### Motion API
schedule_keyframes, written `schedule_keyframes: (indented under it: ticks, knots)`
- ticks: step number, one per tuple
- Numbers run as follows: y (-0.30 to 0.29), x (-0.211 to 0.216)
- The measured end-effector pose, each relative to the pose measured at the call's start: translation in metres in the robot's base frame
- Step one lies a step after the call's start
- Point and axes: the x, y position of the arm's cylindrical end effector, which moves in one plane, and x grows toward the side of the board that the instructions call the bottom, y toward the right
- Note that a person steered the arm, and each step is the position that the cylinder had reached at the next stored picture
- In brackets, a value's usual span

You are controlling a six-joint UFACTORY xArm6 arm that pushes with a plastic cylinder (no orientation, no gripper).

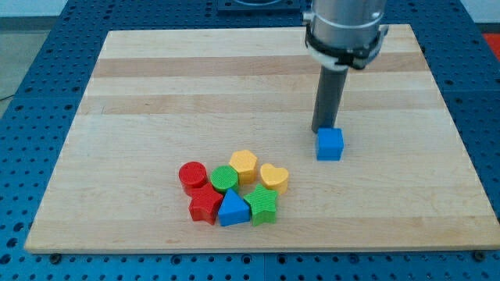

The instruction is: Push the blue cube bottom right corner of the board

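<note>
The blue cube (330, 144) sits on the wooden board (156, 94), right of the board's middle. My tip (324, 130) stands right behind the cube, at its top-left edge in the view, touching or nearly touching it. The dark rod rises from there to the arm's grey wrist at the view's top. The board's bottom right corner (478, 246) lies well below and to the right of the cube.
A cluster of blocks lies at the bottom middle: a red cylinder (192, 176), a green cylinder (224, 179), a yellow hexagonal block (244, 164), a yellow heart (274, 178), a red star (206, 206), a blue triangle (233, 209), a green star (262, 205).
</note>
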Motion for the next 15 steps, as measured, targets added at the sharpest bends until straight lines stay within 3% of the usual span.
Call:
schedule_keyframes:
  ticks: [1, 2, 4, 5, 6, 7, 9, 11, 14, 15]
  knots:
    - [0.053, 0.043]
    - [0.071, 0.059]
    - [-0.003, 0.029]
    - [-0.017, 0.043]
    - [-0.013, 0.074]
    - [0.029, 0.086]
    - [0.057, 0.088]
    - [0.045, 0.039]
    - [0.077, 0.091]
    - [0.042, 0.036]
